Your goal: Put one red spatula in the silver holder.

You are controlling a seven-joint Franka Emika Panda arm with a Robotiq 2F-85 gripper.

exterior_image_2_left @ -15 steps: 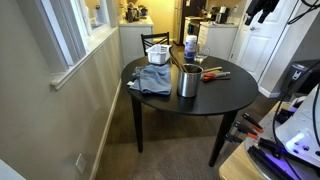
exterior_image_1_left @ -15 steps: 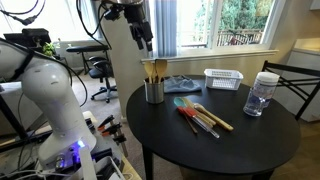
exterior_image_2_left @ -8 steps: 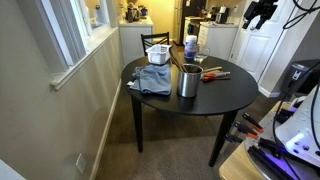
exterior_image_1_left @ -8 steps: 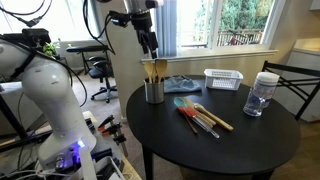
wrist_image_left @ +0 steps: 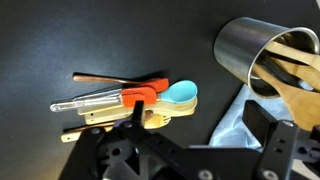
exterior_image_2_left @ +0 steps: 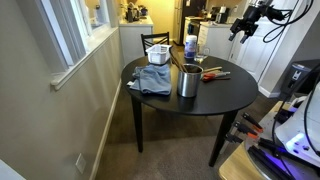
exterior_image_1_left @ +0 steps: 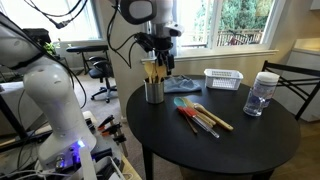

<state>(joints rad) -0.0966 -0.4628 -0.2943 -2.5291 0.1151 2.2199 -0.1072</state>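
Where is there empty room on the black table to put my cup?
In an exterior view the table is bare in front of the spatulas and between spatulas and jar. It's crowded at the back: holder, cloth and basket sit close together.

Round black table [exterior_image_1_left: 230, 145] carried the silver holder [exterior_image_1_left: 154, 92] near its edge, spatulas [exterior_image_1_left: 200, 118] mid-table, cloth [exterior_image_1_left: 182, 84], basket [exterior_image_1_left: 223, 78] and jar [exterior_image_1_left: 261, 95] along the window-side edge.

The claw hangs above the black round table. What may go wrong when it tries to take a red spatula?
1. The slim red spatula lies pressed among a teal-headed spatula and pale wooden spatulas, so the open claw may pinch several.
2. The shiny silver cylinder holder is already crowded with wooden utensils; the spatula may jam or tip it.
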